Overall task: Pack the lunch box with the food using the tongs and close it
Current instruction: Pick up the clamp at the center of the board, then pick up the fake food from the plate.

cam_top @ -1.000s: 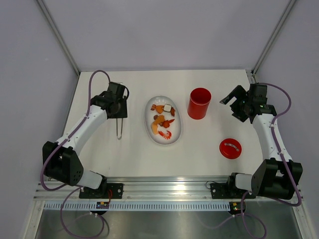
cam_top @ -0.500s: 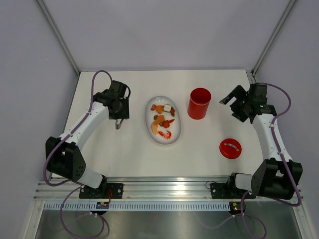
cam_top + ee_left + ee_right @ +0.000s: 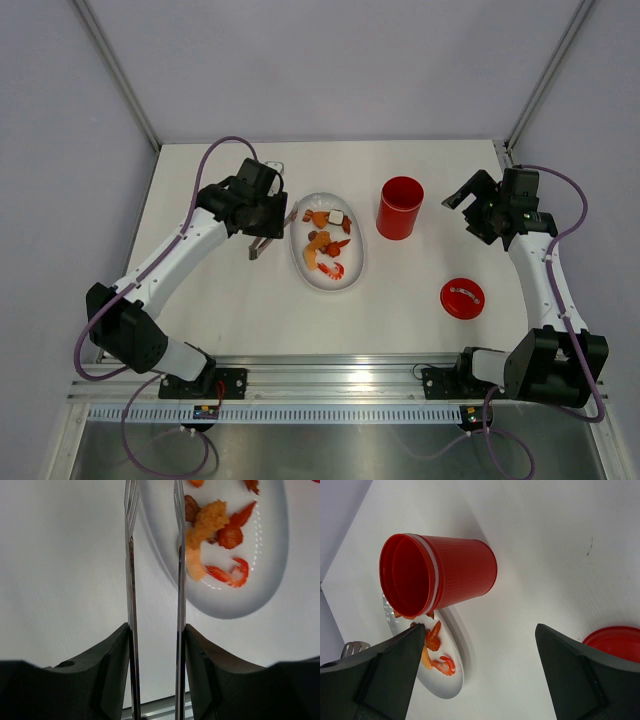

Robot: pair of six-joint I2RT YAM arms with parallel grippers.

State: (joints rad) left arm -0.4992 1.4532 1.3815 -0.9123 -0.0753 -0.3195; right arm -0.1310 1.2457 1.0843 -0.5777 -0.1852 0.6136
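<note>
My left gripper [image 3: 264,233] is shut on the silver tongs [image 3: 259,246], just left of the white plate [image 3: 352,276]. In the left wrist view the gripper [image 3: 156,630] presses on both tongs arms [image 3: 131,605], which stay apart. One arm's tip lies over the plate's [image 3: 265,580] left rim, beside the orange and red food [image 3: 210,522]. The food [image 3: 325,240] is spread over the plate. The red lunch box [image 3: 400,207] stands upright and uncovered right of the plate. My right gripper [image 3: 470,210] hovers open to its right, and the box [image 3: 450,575] shows ahead of the gripper [image 3: 479,630].
The red lid [image 3: 462,298] lies flat on the table at the near right, and its edge shows as the lid [image 3: 615,642] in the right wrist view. Grey walls with metal posts close in the table. A metal rail runs along the near edge.
My left arm has swung right with the tongs, from left of the plate to its left rim. The tongs have turned toward the food. The right arm has not moved.
</note>
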